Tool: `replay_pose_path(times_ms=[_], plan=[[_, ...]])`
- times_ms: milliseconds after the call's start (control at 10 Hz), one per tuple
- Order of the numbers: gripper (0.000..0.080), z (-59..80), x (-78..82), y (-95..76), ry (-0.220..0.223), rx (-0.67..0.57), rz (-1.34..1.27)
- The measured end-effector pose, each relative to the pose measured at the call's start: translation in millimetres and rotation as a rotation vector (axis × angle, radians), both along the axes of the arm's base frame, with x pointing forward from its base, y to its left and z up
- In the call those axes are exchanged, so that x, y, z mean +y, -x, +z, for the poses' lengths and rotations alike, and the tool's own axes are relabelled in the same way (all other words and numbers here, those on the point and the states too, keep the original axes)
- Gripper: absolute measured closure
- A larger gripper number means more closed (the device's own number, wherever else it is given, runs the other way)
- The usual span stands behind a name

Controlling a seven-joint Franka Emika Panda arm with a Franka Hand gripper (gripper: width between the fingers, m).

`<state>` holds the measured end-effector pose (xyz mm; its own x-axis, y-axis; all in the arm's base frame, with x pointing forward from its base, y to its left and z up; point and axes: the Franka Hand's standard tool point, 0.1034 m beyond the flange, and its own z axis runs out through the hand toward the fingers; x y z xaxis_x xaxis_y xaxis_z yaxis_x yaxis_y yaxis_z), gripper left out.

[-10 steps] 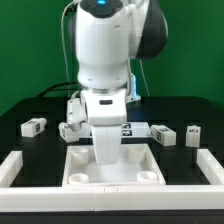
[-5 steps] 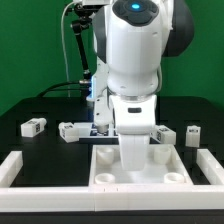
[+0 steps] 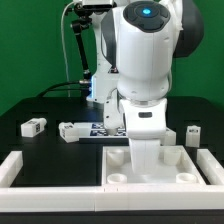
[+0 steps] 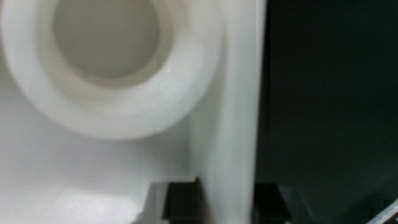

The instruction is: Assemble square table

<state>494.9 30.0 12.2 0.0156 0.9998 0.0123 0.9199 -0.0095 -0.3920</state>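
The white square tabletop (image 3: pixel 150 168) lies flat against the front border bar, its round leg sockets facing up. My gripper (image 3: pixel 144 150) reaches down onto its far wall; my own hand hides the fingers there. In the wrist view my gripper (image 4: pixel 231 205) is shut on the tabletop's thin white wall (image 4: pixel 222 120), one dark finger (image 4: pixel 178 203) on each side, with a round socket (image 4: pixel 107 50) beside it. Short white tagged legs lie behind: two at the exterior view's left (image 3: pixel 33 127) (image 3: pixel 70 131), two at its right (image 3: pixel 193 135).
Low white border bars run along the exterior view's left (image 3: pixel 12 166), front (image 3: pixel 55 186) and right (image 3: pixel 214 166). The marker board (image 3: pixel 103 130) lies behind the tabletop, near the arm's base. Cables hang at the back.
My arm has moved toward the exterior view's right, and the tabletop has slid with it along the front bar toward the right bar.
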Motion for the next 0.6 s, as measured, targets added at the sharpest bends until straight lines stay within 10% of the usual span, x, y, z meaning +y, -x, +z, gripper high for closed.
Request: replay_pose_path(times_ms=[600], plan=[[0.0693,-1.8,27.8,-0.7,-0.013,-0.013,0.004]])
